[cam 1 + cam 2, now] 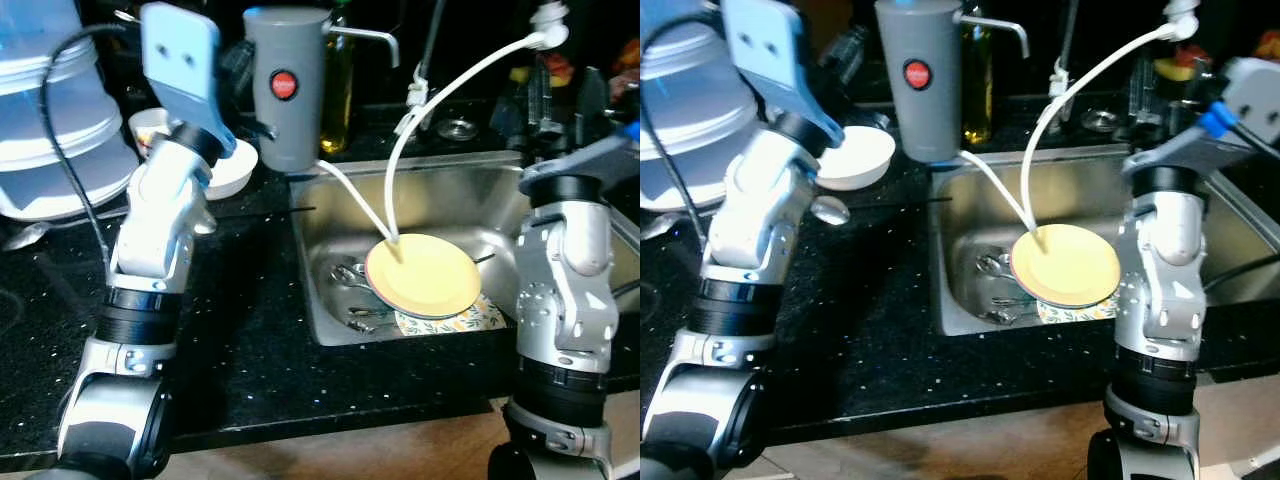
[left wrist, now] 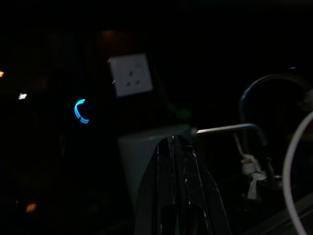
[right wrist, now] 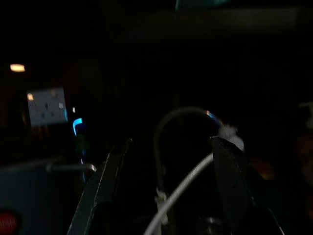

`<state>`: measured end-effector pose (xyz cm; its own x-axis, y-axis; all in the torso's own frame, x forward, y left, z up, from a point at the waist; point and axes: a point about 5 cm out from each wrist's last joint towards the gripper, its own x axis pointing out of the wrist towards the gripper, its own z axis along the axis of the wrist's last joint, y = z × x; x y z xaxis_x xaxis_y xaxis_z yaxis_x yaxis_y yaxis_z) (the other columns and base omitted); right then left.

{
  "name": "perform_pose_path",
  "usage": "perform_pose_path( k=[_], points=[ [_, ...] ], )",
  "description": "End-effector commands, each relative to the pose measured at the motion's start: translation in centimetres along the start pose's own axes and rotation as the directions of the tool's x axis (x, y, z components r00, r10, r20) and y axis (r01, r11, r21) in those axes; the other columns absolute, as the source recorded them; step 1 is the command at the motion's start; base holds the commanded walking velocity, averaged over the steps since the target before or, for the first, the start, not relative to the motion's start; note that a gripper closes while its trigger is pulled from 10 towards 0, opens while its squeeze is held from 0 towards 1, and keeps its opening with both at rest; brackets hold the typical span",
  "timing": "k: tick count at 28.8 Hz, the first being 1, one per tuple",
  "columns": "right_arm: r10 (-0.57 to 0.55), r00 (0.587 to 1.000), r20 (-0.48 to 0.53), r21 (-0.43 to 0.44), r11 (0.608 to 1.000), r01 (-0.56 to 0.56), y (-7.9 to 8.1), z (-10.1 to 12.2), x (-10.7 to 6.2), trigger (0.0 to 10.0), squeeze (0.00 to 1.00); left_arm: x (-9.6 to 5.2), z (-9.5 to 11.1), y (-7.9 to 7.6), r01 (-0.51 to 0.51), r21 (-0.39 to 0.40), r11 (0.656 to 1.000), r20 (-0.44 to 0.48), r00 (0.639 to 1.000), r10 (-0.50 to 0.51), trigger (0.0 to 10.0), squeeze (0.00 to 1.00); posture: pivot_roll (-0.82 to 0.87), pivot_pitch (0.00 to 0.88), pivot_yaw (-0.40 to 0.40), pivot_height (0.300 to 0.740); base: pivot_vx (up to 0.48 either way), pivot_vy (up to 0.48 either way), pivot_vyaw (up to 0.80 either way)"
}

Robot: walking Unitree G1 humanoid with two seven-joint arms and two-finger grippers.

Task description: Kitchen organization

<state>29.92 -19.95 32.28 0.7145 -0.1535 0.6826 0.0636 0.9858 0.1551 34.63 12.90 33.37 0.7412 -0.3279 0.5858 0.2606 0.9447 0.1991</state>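
Observation:
A yellow plate (image 1: pixel 425 275) lies tilted in the steel sink (image 1: pixel 335 205), on top of a patterned plate (image 1: pixel 455 322) and beside some cutlery (image 1: pixel 350 285). A white bowl (image 1: pixel 235 172) sits on the black counter left of the sink. My left arm (image 1: pixel 160 220) is raised over the counter near the bowl and a grey canister (image 1: pixel 285 90). The left gripper (image 2: pixel 175 147) is shut with nothing in it and points at the canister's top. My right arm (image 1: pixel 565 270) stands at the sink's right side. The right gripper (image 3: pixel 171 142) is open and faces the tap and a white hose (image 3: pixel 181 188).
A white hose (image 1: pixel 445 75) curves from the back down onto the yellow plate. A stack of big clear plastic containers (image 1: pixel 50 110) stands at the far left, with a spoon (image 1: pixel 25 237) before it. An oil bottle (image 1: pixel 338 90) and the tap (image 1: pixel 425 55) stand behind the sink. Black counter (image 1: pixel 250 340) runs along the front.

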Motion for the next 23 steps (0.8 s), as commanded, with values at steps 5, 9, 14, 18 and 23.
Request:
perform_pose_path(
  k=[5,9,14,18,23],
  points=[
    [-0.015,1.000,-0.002,-0.002,1.000,0.015,-0.4,0.0,0.0,10.0,0.00,0.0,-0.1,-0.4,0.011,0.005,1.000,-0.009,1.000,-0.011,10.0,0.00,-0.02,0.000,0.028,0.740,0.048,0.000,0.00],
    [-0.014,1.000,-0.002,-0.002,1.000,0.014,-0.4,0.0,0.0,10.0,0.00,0.0,-0.1,-0.4,0.012,0.007,1.000,-0.010,1.000,-0.012,10.0,0.00,-0.02,0.000,0.027,0.740,0.000,0.000,0.00],
    [-0.009,1.000,-0.003,-0.003,1.000,0.009,-0.4,-0.1,0.0,10.0,0.00,0.0,-0.2,-0.5,0.014,0.018,1.000,-0.019,1.000,-0.014,10.0,0.00,-0.03,0.000,0.027,0.740,0.000,0.000,0.00],
    [-0.003,1.000,-0.005,-0.005,1.000,0.003,-0.3,-0.1,0.1,10.0,0.00,0.4,-1.2,1.4,-0.030,0.074,0.997,-0.114,0.993,0.038,10.0,0.00,-0.03,0.000,0.027,0.740,0.000,0.000,0.00],
    [0.019,1.000,-0.017,-0.006,1.000,-0.019,-0.1,-0.2,0.1,10.0,0.00,0.6,-3.3,3.5,-0.105,0.048,0.993,-0.313,0.943,0.114,10.0,0.00,-0.03,0.000,0.022,0.740,0.000,0.000,0.00]
  ],
)
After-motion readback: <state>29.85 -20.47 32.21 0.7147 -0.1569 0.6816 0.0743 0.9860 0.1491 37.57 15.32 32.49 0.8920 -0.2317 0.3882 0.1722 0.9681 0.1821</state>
